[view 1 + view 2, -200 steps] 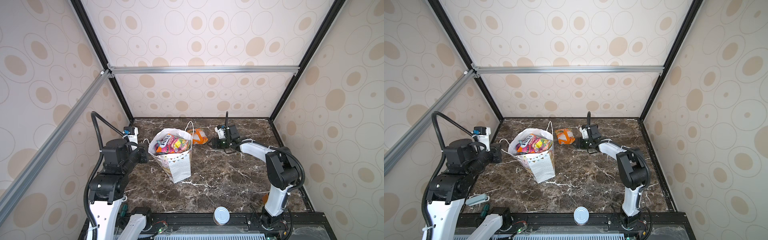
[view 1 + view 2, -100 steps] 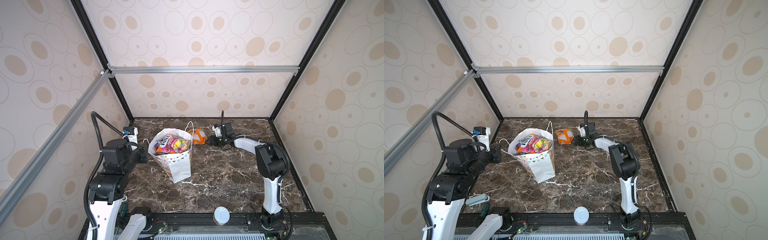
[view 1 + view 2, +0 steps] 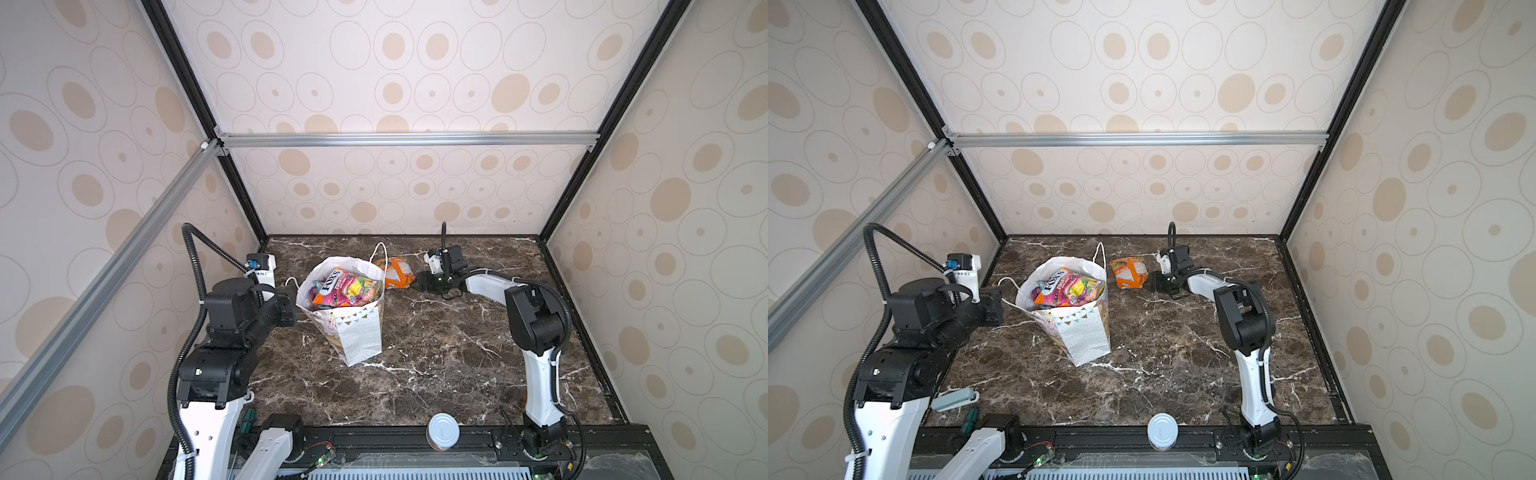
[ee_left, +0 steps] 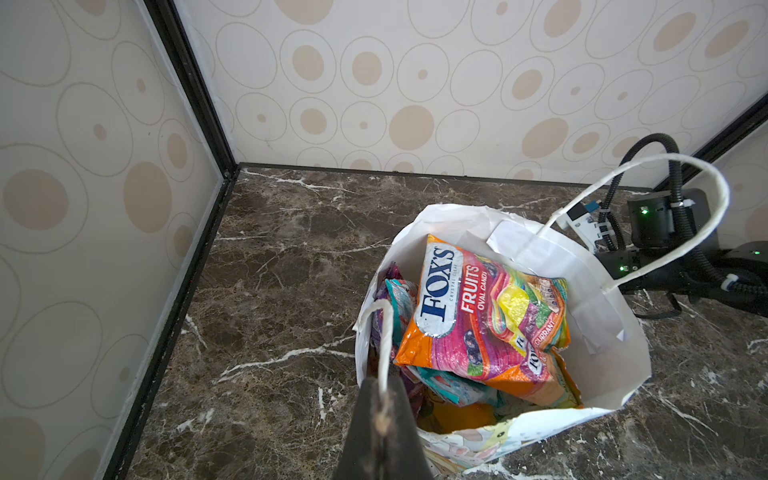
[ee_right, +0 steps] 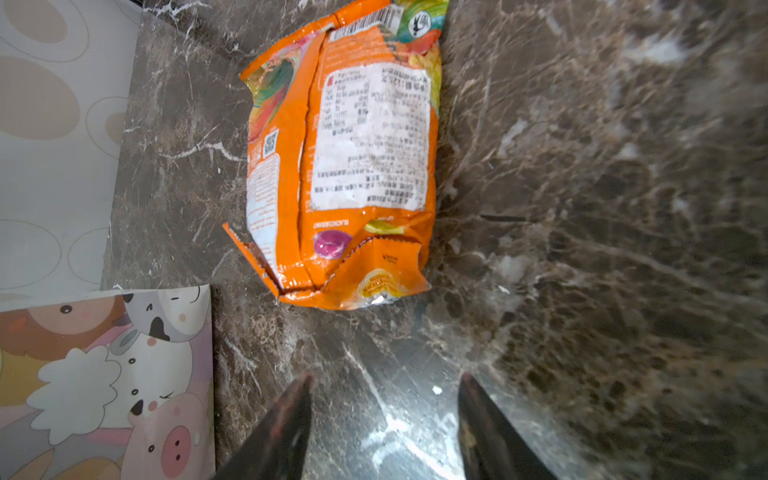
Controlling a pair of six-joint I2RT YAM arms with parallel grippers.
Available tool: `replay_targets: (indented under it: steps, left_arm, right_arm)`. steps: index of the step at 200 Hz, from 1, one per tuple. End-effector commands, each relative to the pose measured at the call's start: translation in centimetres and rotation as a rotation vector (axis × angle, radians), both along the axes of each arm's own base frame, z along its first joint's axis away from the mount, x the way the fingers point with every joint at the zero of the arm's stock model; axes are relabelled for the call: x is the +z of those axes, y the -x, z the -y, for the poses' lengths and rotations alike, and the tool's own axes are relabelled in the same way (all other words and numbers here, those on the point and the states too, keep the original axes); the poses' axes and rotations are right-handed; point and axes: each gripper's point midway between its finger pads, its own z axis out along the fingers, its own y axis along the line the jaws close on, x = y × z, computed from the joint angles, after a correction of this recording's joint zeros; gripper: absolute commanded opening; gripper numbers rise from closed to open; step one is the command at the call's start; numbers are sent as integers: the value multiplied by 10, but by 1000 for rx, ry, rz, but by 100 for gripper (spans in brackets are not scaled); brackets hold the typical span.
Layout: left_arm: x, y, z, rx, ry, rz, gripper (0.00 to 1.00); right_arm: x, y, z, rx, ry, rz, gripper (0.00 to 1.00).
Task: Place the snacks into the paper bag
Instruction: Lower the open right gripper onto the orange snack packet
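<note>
The white paper bag [image 3: 360,332] [image 3: 1086,336] [image 4: 602,332] stands left of the table's middle with several snacks in it. A pink and orange FOX'S packet [image 3: 345,286] [image 3: 1068,291] [image 4: 478,316] lies on top. My left gripper [image 4: 383,384] is shut on the bag's near cord handle [image 4: 385,332]. One orange snack packet [image 3: 395,272] [image 3: 1129,272] [image 5: 349,166] lies label side up on the marble behind the bag. My right gripper [image 3: 419,283] [image 3: 1153,281] [image 5: 384,380] hovers low just short of that packet's near end, open, with nothing between its fingers.
A silver-lidded can [image 3: 444,430] [image 3: 1163,430] stands at the table's front edge. A teal tool [image 3: 955,399] lies at the front left. The bag's cartoon-printed side [image 5: 104,374] is close beside my right gripper. The back wall runs just behind the orange packet.
My right gripper has moved only slightly left toward the orange packet. The left arm and the bag have stayed still.
</note>
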Motion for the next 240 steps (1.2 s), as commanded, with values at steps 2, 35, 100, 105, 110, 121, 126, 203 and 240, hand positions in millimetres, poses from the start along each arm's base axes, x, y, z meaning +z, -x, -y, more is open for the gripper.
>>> replay_targets:
  steps: [2,35,100,105,110,121,126,203,240]
  left_arm:
    - [21,-3,-3,9,-13,83,0]
    - [22,-3,-3,12,-18,83,0]
    - [29,-3,-3,8,-19,95,0]
    - [29,-3,-3,9,-20,94,0]
    - [29,-3,-3,9,-21,93,0]
    - [29,-4,-3,7,-21,92,0]
    - [28,-4,-3,8,-21,90,0]
    - [25,-3,-5,15,-28,84,0]
    - [24,-2,-5,15,-29,84,0]
  right_arm:
    - [-1,-8,-2,-3,-13,-7,58]
    - [-3,-17,-5,-7,-20,-12,58]
    - [-18,-26,-10,-16,-31,-42,60]
    - [-19,-26,-10,-15,-32,-43,60]
    - [-20,-26,-11,-14,-33,-45,60]
    - [-21,-26,-12,-14,-42,-46,60]
    - [-21,-26,-13,-12,-48,-46,59]
    - [-24,-31,-19,-14,-92,-44,45]
    - [-23,-33,-22,-12,-116,-40,31]
